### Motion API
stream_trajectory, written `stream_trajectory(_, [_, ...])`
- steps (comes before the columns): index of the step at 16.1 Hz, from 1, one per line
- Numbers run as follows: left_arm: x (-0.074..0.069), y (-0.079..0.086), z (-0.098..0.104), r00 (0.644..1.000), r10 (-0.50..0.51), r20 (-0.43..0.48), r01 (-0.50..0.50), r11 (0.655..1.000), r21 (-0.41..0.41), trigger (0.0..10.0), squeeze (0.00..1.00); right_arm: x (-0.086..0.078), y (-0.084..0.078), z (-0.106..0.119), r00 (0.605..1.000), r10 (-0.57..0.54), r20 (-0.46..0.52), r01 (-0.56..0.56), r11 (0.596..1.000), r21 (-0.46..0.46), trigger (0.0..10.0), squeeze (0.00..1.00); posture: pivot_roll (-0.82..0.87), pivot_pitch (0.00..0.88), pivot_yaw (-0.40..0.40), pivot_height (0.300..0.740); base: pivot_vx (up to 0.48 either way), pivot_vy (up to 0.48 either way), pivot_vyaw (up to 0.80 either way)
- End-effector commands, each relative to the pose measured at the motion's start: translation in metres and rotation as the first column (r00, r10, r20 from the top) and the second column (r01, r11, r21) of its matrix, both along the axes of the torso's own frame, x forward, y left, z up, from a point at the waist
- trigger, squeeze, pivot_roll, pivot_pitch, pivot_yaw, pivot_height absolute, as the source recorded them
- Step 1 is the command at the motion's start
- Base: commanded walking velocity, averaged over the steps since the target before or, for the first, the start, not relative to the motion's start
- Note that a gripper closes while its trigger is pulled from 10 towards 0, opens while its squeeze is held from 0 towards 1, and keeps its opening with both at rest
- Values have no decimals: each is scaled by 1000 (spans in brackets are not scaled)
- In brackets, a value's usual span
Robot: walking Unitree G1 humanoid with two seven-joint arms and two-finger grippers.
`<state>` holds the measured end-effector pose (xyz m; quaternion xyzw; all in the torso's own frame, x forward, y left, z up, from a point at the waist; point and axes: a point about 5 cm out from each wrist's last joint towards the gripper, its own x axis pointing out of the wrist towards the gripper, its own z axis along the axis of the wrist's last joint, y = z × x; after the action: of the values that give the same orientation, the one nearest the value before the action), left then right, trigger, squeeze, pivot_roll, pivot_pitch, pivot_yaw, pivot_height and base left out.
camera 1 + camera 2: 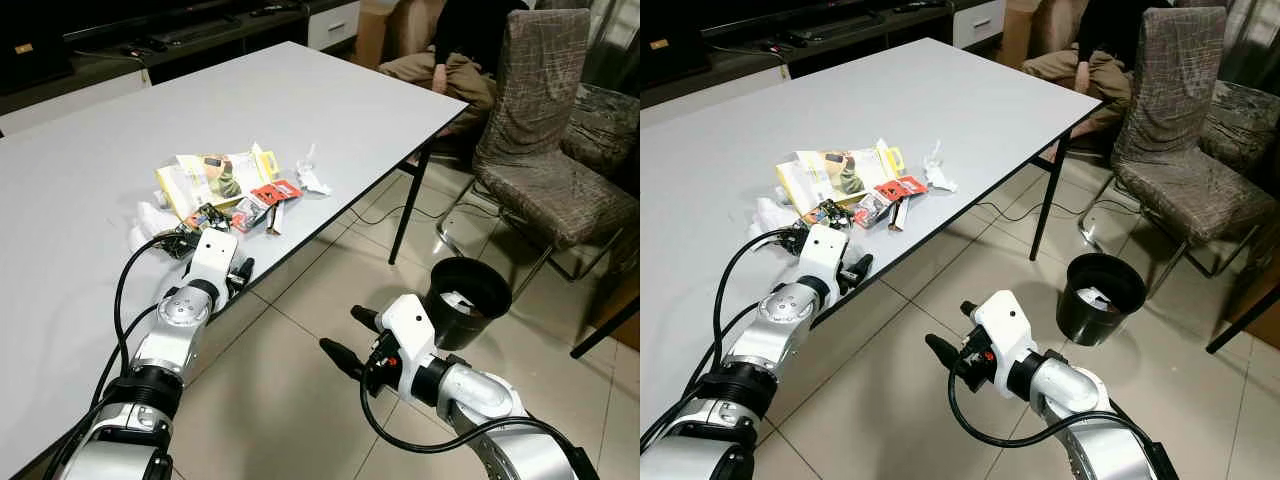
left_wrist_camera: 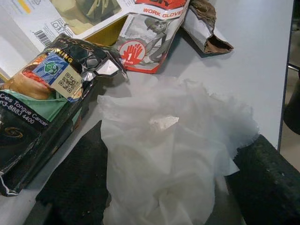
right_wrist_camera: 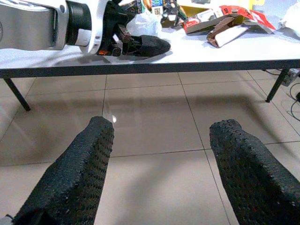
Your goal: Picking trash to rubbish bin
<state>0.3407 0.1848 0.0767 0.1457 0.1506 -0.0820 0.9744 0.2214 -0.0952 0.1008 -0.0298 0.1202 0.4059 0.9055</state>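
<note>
left gripper (image 1: pixel 852 268) at trash pile (image 1: pixel 845 185) | right gripper (image 1: pixel 952 335) above floor | bin (image 1: pixel 1099 297) beside table (image 1: pixel 730 150)
</note>
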Motion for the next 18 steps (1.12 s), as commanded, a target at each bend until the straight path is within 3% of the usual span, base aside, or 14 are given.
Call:
stream_trajectory(1, [3, 0, 4, 1000, -5, 9, 5, 1000, -7, 0, 0, 1, 1, 3, 1000, 10, 10, -10, 1000, -7, 10000, 0, -145, 0, -6, 740, 0, 0, 0])
stream_trajectory(18, [2, 2, 6, 999, -8, 44, 11, 999, -53, 0, 0, 2, 2, -1, 999, 30, 14, -30, 999, -20, 10000, 0, -127, 0, -30, 740, 0, 0, 0])
